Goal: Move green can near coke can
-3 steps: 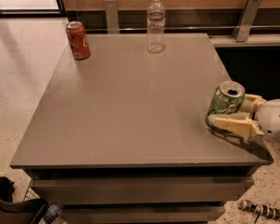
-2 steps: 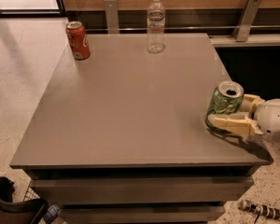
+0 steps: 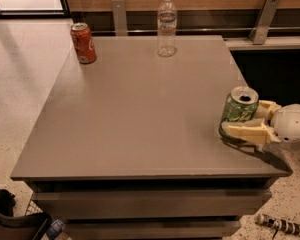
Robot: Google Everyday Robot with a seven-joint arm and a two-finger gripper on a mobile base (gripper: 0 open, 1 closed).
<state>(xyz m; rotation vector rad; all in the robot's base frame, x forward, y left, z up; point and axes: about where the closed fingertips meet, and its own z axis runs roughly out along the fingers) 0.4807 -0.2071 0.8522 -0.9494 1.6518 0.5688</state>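
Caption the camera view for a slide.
The gripper grips the green can at the table's right edge; the coke can stands at the back-left corner, a clear bottle at the back edge.

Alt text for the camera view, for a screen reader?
The gripper, at the right edge of the grey table, clasps the upright green can. The coke can stands at the far left corner, with a clear bottle at the far edge's middle.

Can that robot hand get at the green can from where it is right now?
Likely yes: the hand, at the right edge of the table, looks closed around the green can, one finger in front and one behind, nothing between.
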